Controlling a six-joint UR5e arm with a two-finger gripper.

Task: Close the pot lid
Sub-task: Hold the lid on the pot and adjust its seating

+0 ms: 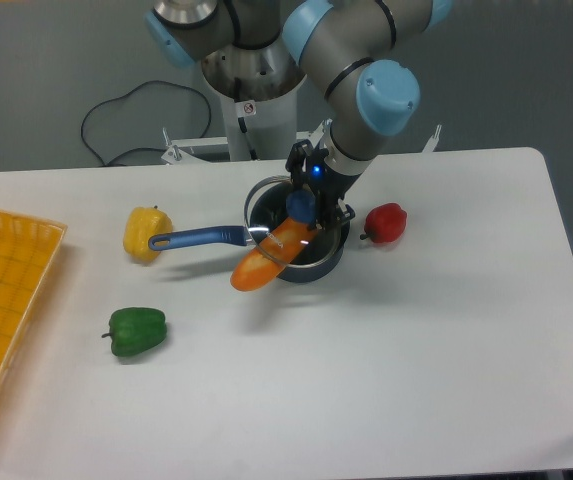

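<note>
The dark pot (328,257) stands mid-table, its long blue handle (201,237) pointing left. A long orange vegetable (256,267) lies with one end inside the pot and the other sticking out over the front-left rim. My gripper (304,203) is shut on the blue knob (299,210) of the glass lid (262,191). It holds the lid tilted just above the pot, over the orange vegetable. Whether the lid touches the vegetable or the pot rim I cannot tell.
A red pepper (386,223) lies just right of the pot. A yellow pepper (145,232) sits at the tip of the handle. A green pepper (136,331) is front left. A yellow basket (6,300) lines the left edge. The robot base (256,110) stands behind the pot.
</note>
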